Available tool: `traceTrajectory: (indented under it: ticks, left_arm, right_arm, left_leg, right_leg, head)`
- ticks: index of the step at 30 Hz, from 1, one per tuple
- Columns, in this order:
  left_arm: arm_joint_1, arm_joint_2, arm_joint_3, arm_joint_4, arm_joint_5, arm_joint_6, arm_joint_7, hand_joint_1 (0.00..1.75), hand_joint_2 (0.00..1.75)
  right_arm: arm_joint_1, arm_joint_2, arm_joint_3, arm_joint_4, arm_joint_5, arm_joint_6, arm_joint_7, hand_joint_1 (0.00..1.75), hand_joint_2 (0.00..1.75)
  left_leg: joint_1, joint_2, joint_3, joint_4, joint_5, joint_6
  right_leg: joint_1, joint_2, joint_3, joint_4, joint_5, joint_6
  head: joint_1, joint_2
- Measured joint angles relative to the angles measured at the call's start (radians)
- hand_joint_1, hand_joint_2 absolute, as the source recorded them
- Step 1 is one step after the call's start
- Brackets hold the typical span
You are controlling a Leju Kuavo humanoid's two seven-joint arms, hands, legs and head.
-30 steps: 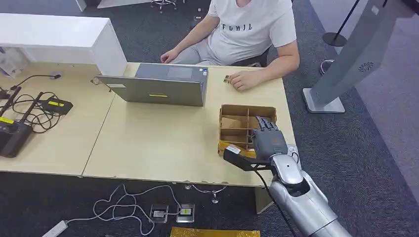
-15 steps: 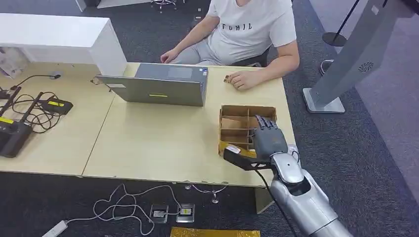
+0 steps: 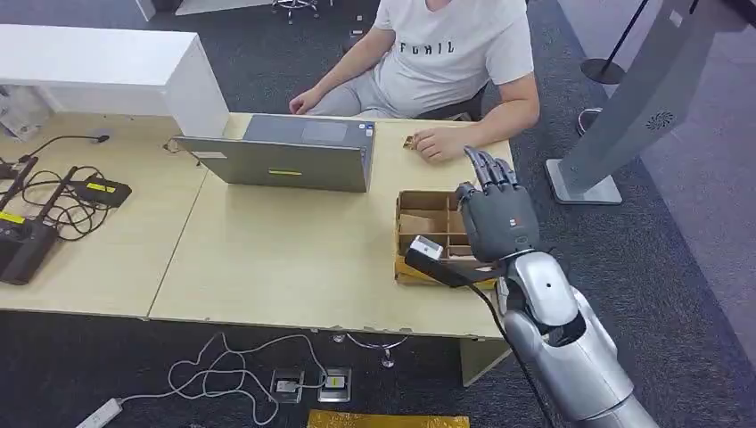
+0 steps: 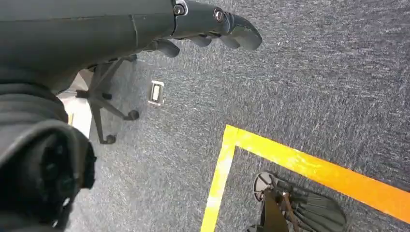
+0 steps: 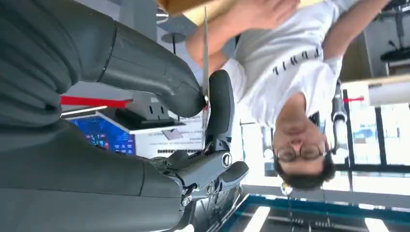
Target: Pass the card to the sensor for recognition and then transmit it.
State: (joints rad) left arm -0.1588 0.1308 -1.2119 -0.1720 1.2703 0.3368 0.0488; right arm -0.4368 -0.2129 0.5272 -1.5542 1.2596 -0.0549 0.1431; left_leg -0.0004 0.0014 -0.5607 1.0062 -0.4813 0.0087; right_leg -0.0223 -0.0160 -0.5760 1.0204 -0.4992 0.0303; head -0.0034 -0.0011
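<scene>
My right hand (image 3: 495, 218) is raised above the divided cardboard box (image 3: 426, 218) at the table's right end, fingers pointing up and away from me. In the right wrist view a thin card (image 5: 205, 48), seen edge-on, is pinched between the thumb (image 5: 145, 72) and a dark finger (image 5: 220, 104). Beyond it sits a person in a white T-shirt (image 5: 285, 63). My left hand (image 4: 212, 24) hangs at my side over grey carpet with nothing in its slightly curled fingers.
A grey laptop (image 3: 285, 156) stands at the table's far middle. The person (image 3: 450, 49) sits behind the table, one hand (image 3: 441, 143) resting near the box. Black devices and cables (image 3: 62, 201) lie at the left. A grey kiosk stand (image 3: 624, 116) rises at the right.
My right hand has lifted from low inside the box's near end to well above it, moving toward the person. The person and the laptop have stayed put.
</scene>
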Motion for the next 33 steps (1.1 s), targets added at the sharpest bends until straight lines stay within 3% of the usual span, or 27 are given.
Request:
traceTrajectory:
  ticks: [15,33]
  left_arm:
    - [0.0,0.0,-0.007,0.0,-0.017,-0.013,0.0,0.0,0.0]
    - [-0.005,0.0,-0.026,0.0,-0.044,-0.032,-0.001,0.0,0.0]
  right_arm:
    - [-0.001,-0.011,-0.062,-0.099,-0.025,0.01,-0.018,1.75,1.75]
    - [-0.018,-0.019,-0.066,0.005,-0.048,-0.015,0.043,1.75,1.75]
  left_leg:
    - [0.0,0.0,0.0,0.0,0.0,0.0]
    - [0.0,0.0,-0.001,0.0,0.0,0.0]
  right_leg:
    - [0.0,0.0,0.0,0.0,0.0,0.0]
    - [0.0,-0.001,0.0,0.0,0.0,0.0]
  head:
    - [0.0,0.0]
    - [0.0,0.0]
